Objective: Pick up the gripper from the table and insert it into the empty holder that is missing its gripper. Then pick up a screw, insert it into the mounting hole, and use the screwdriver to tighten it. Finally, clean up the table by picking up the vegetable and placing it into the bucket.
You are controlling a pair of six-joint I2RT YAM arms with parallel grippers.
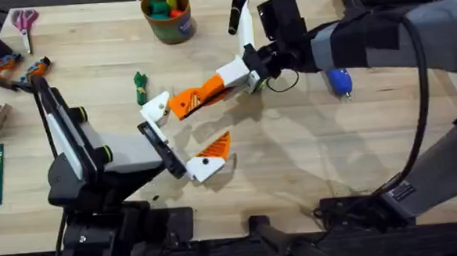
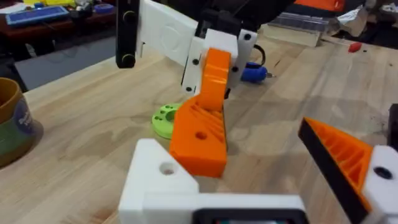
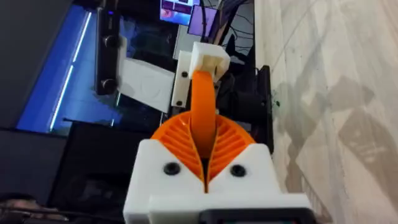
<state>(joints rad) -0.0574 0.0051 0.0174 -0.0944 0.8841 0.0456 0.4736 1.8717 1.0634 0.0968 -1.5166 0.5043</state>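
Left gripper [image 1: 183,130], 1: nearest the overhead camera, jaws stood wide apart, holding nothing. It carried two white finger bases: one fitted with an orange ribbed pad [image 1: 216,148], the other the bare holder [image 1: 155,108], with one mounting hole visible in the left wrist view.

Right gripper [image 1: 211,88], 1: reached in from the right, its two orange ribbed pads pressed together on the gripper [image 1: 182,104].

The gripper, 1: orange, held off the table at a slant, its free end against the holder; whether it was seated could not be told.

Screwdriver [image 1: 338,81], 1: blue, lying on the table just on the near side of the right arm, well apart from both grippers.

Vegetable [image 1: 140,87], 1: dark green, on the table near the holder, apart from it.

Bucket [image 1: 170,17], 1: upright at the far edge, coloured items inside.

Lime-green disc [image 2: 165,118], 1: flat on the table, behind the held gripper.

Scissors [image 1: 25,21], 1 pair: far left corner
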